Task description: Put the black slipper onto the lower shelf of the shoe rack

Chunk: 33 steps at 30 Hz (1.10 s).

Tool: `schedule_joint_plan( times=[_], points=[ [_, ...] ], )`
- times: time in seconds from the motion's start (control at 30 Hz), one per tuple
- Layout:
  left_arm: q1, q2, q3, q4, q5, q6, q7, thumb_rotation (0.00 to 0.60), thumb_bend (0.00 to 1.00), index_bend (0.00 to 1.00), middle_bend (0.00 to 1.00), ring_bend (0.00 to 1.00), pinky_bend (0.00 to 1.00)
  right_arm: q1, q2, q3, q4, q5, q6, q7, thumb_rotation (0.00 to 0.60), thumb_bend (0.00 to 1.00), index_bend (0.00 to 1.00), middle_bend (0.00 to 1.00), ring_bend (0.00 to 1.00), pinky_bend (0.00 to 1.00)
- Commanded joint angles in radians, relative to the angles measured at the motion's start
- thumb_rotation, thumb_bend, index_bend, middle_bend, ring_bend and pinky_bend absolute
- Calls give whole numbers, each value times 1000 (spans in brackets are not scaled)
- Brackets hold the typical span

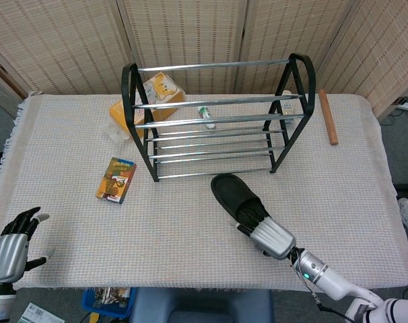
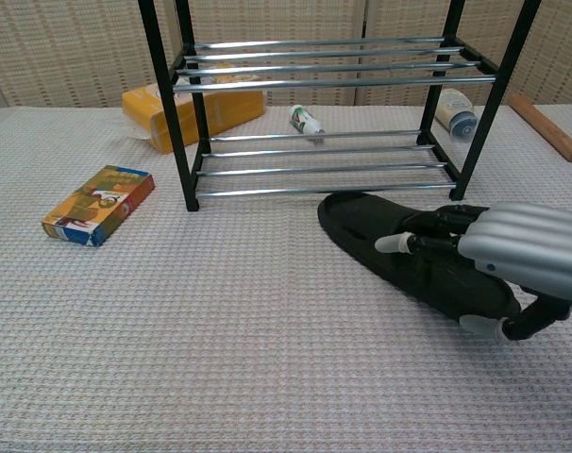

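One black slipper (image 1: 232,195) flat on bench (image 1: 338,195), toe just before shoe rack (image 1: 217,121) front edge. Right hand (image 1: 268,232) fingers (image 2: 428,236) open over its heel. Left hand (image 1: 9,245) near bench edge, fingers spread, holding nothing.
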Motion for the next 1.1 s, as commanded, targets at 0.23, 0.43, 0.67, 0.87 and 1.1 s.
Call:
schedule_joint_plan(
  times=[0.23, 0.43, 0.67, 0.87, 1.1],
  points=[
    [-2, 0, 0, -1, 5, -1, -4, 600, 223, 262, 160, 165, 270, -8, -1, 103, -43, 86, 18, 29, 600, 379, 0, 119, 41, 71],
    [0, -1, 3, 5, -1, -4, -8, 600, 223, 262, 160, 165, 270, 17, 38, 158, -107, 223, -83, 28, 600, 759, 0, 110, 40, 71],
    [-1, -5, 3, 13, -6, -11, -9, 600, 223, 263, 160, 165, 270, 54, 61, 223, -107, 377, -171, -14, 600, 891, 0, 141, 40, 71],
    [-4, -9, 2, 15, -5, -14, -7, 600, 223, 263, 160, 165, 270, 105, 21, 255, -32, 526, -279, -53, 600, 908, 0, 142, 58, 71],
    [-6, -8, 2, 16, -6, -17, -10, 600, 223, 263, 160, 165, 270, 157, -58, 255, 75, 607, -358, -92, 600, 932, 0, 143, 97, 71]
  ],
)
